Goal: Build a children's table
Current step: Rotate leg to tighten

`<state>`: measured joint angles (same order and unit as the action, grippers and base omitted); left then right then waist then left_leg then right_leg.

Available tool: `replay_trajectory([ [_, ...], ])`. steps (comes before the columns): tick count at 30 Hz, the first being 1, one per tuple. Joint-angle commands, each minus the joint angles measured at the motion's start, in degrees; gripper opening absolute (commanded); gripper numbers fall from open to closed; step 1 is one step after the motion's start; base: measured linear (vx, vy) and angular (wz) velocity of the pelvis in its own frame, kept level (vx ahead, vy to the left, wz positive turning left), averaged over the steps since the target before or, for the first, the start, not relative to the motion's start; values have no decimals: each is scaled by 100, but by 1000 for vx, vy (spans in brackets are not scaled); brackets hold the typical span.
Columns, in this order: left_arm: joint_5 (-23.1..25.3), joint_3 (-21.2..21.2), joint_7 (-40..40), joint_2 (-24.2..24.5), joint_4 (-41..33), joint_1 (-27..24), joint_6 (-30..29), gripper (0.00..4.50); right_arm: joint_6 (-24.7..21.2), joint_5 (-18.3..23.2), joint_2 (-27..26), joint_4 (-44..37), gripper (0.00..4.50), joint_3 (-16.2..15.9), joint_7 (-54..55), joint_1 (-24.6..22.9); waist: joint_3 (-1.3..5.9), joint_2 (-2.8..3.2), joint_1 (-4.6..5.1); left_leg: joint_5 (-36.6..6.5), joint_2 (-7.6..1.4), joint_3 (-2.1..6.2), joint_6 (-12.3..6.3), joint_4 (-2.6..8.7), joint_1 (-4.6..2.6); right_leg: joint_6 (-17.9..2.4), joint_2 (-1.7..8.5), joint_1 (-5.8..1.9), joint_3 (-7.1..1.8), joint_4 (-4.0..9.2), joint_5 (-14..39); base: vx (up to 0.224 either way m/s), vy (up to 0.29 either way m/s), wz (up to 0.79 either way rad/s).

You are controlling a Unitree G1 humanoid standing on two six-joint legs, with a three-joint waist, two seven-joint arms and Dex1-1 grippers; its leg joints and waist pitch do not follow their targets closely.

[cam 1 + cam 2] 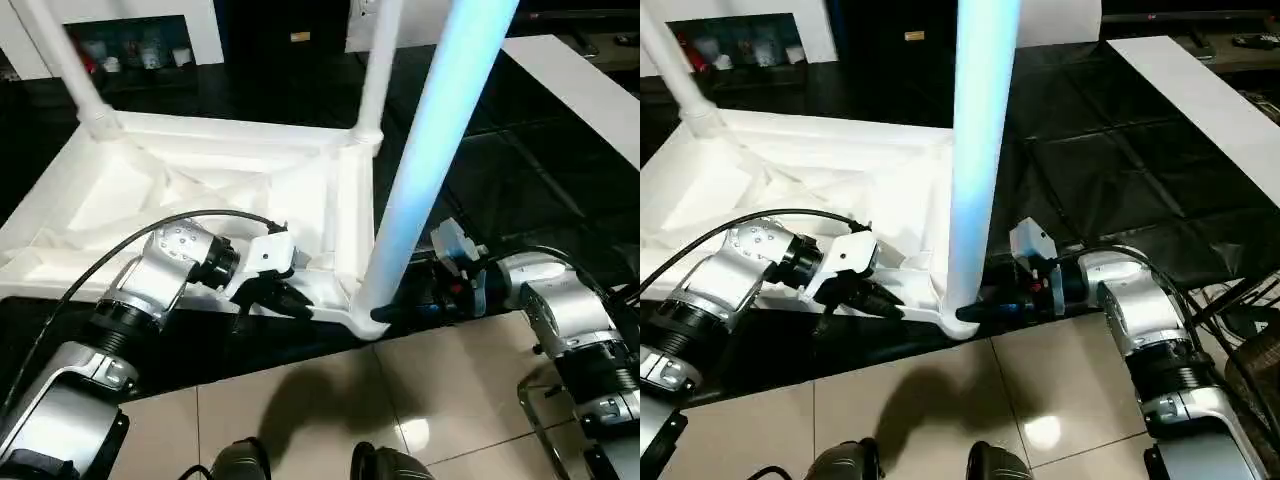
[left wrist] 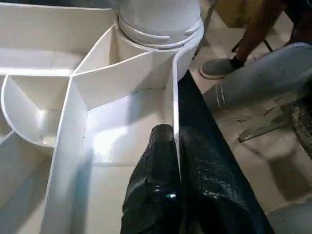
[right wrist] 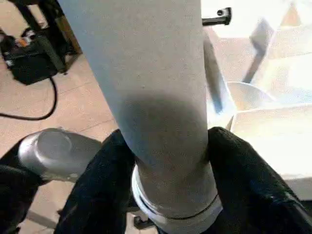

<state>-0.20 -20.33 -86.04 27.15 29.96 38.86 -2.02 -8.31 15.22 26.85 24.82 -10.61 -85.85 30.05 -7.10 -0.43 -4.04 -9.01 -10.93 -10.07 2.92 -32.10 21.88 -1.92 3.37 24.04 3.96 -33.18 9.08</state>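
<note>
Two fingers [image 3: 239, 175] clamp leg [image 3: 156, 97]; left wrist view: person's shoe [image 2: 219, 68]

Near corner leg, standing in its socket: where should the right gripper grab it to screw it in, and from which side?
Low on the leg, just above the socket collar, coming level from the robot's right. The leg stands upright and round, so the fingers straddle it there, as the right gripper does. The left gripper pinches the tabletop's rim.

one tabletop [image 1: 150, 190]; three legs [image 1: 440, 130]; two grippers [image 1: 275, 290]
</note>
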Motion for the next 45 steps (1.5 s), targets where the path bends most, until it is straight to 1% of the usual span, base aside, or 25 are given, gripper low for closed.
replay_trajectory([
  [1, 84, -243, -192, -8, 20, 35, 76, 0, -13, 60, 30, -52, 208, -110, -249, 23, 420, -35, 19, -755, -263, 15, -686, 277, -111, -1470, 458, -341, -288, 282, 954, 0, 0, 0],
  [9, 4, -183, -143, -71, -8, -38, -27, 0, -243, 205, 40, -342, 198, -154, -338, -202, 426, -27, -36, -747, -264, 14, -645, 275, -118, -1435, 459, -344, -294, 286, 965, 0, 0, 0],
  [12, -15, -176, -128, -83, -44, -61, -60, 0, -363, 287, -14, -412, 198, -86, -245, -230, 427, -15, -49, -757, -259, 17, -640, 274, -112, -1463, 462, -345, -289, 281, 951, 0, 0, 0],
  [16, -2, -120, 101, -159, -58, -70, -181, 0, -608, 376, -161, -520, 198, 36, 82, -271, 419, -22, -57, -826, -266, 21, -572, 286, -117, -1408, 463, -347, -290, 299, 1098, 0, 0, 0],
  [19, 6, 15, 624, -385, -71, -44, -498, 0, -840, 496, -347, -801, 198, 87, 470, -507, 413, -55, -56, -952, -256, 21, -494, 292, -120, -1322, 477, -342, -287, 334, 1426, 0, 0, 0],
  [21, 6, 15, 624, -385, -71, -44, -498, 0, -840, 496, -347, -801, 198, 87, 470, -507, 393, -51, -48, -1081, -249, 32, -416, 304, -118, -1197, 486, -333, -288, 376, 1832, 0, 0, 0],
  [23, -32, 103, 956, -603, -115, -29, -816, 0, -969, 544, -538, -1021, 198, 137, 825, -698, 382, -40, -58, -1166, -245, 31, -362, 307, -137, -1071, 492, -313, -296, 417, 2129, 0, 0, 0],
  [24, -50, 130, 1125, -729, -150, -31, -972, 0, -998, 515, -666, -1115, 198, 156, 1072, -795, 373, -46, -50, -1212, -252, 34, -330, 320, -147, -1060, 482, -293, -302, 417, 2160, 0, 0, 0],
  [26, -50, 130, 1125, -729, -150, -31, -972, 0, -998, 515, -666, -1115, 198, 156, 1072, -795, 366, -56, -33, -1326, -241, 50, -287, 338, -142, -1003, 494, -304, -295, 436, 2364, 0, 0, 0],
  [27, -54, 143, 1332, -883, -197, -40, -1126, 0, -981, 367, -897, -1186, 198, 190, 1540, -882, 372, -76, -10, -1343, -231, 52, -271, 340, -136, -964, 495, -315, -295, 443, 2447, 0, 0, 0],
  [28, -35, 141, 1506, -1010, -233, -38, -1261, 0, -961, 189, -1150, -1185, 198, 229, 2072, -905, 360, -51, 18, -1373, -236, 51, -229, 349, -134, -944, 499, -291, -307, 455, 2493, 0, 0, 0],
  [29, 20, 132, 1720, -1140, -259, -22, -1391, 0, -969, -26, -1461, -1136, 198, 288, 2747, -883, 361, -54, 78, -1440, -220, 71, -147, 366, -129, -905, 509, -295, -297, 467, 2641, 0, 0, 0],
  [30, 44, 129, 1794, -1181, -262, -12, -1429, 0, -979, -89, -1556, -1111, 198, 308, 2957, -867, 352, -63, 119, -1482, -212, 85, -107, 378, -112, -865, 507, -309, -283, 475, 2748, 0, 0, 0],
  [32, 144, 120, 2124, -1391, -164, 91, -1580, 0, -957, -264, -2089, -848, 198, 457, 3909, -679, 347, -52, 204, -1613, -206, 91, -46, 381, -141, -799, 505, -277, -285, 505, 2924, 0, 0, 0],
  [33, 166, 119, 2202, -1442, -142, 116, -1625, 0, -956, -291, -2213, -795, 197, 490, 4128, -637, 346, -51, 252, -1671, -192, 116, -16, 389, -123, -755, 508, -299, -265, 513, 3069, 0, 0, 0],
  [35, 222, 112, 2358, -1541, -62, 178, -1676, 0, -891, -386, -2463, -575, 197, 586, 4663, -484, 356, -32, 297, -1650, -187, 90, -60, 376, -146, -756, 492, -260, -290, 539, 2934, 0, 0, 0],
  [36, 222, 112, 2358, -1541, -62, 178, -1676, 0, -891, -386, -2463, -575, 196, 586, 4663, -484, 364, -32, 300, -1657, -185, 96, -65, 372, -155, -772, 495, -265, -284, 538, 2883, 0, 0, 0],
  [37, 276, 157, 2587, -1666, 28, 243, -1746, 0, -821, -463, -2720, -337, 196, 709, 5241, -310, 374, -34, 311, -1597, -184, 85, -112, 366, -142, -810, 486, -282, -295, 519, 2698, 0, 0, 0],
  [38, 323, 224, 2881, -1798, 153, 324, -1774, 0, -730, -514, -2973, -53, 196, 870, 5872, -109, 365, -25, 325, -1580, -190, 76, -113, 368, -141, -852, 487, -261, -303, 514, 2622, 0, 0, 0],
  [39, 337, 244, 2967, -1836, 189, 348, -1782, 0, -704, -529, -3047, 30, 196, 917, 6056, -50, 370, -15, 364, -1583, -182, 75, -63, 366, -138, -913, 478, -250, -297, 498, 2553, 0, 0, 0],
  [40, 337, 244, 2967, -1836, 189, 348, -1782, 0, -704, -529, -3047, 30, 196, 917, 6056, -50, 383, -18, 357, -1583, -179, 86, -38, 368, -153, -919, 474, -269, -287, 497, 2488, 0, 0, 0],
  [41, 375, 305, 3229, -1950, 294, 418, -1809, 0, -629, -570, -3262, 269, 196, 1059, 6600, 120, 380, -13, 346, -1501, -187, 69, -99, 364, -139, -957, 466, -279, -306, 482, 2242, 0, 0, 0],
  [42, 376, 305, 3233, -1951, 295, 419, -1810, 0, -628, -570, -3265, 272, 196, 1061, 6607, 122, 381, -5, 359, -1462, -194, 63, -97, 365, -133, -1004, 464, -269, -316, 462, 2112, 0, 0, 0],
  [43, 380, 357, 3402, -2033, 361, 467, -1819, 0, -506, -542, -3408, 484, 266, 1180, 6936, 264, 401, 8, 359, -1393, -190, 63, -96, 365, -138, -1059, 457, -288, -308, 440, 1905, 0, 0, 0],
  [45, 432, 369, 3397, -2041, 259, 424, -1860, 0, -308, -682, -3490, 505, 272, 1225, 7011, 291, 407, -10, 367, -1289, -183, 44, -136, 352, -125, -1150, 463, -302, -321, 417, 1615, 0, 0, 0],
])
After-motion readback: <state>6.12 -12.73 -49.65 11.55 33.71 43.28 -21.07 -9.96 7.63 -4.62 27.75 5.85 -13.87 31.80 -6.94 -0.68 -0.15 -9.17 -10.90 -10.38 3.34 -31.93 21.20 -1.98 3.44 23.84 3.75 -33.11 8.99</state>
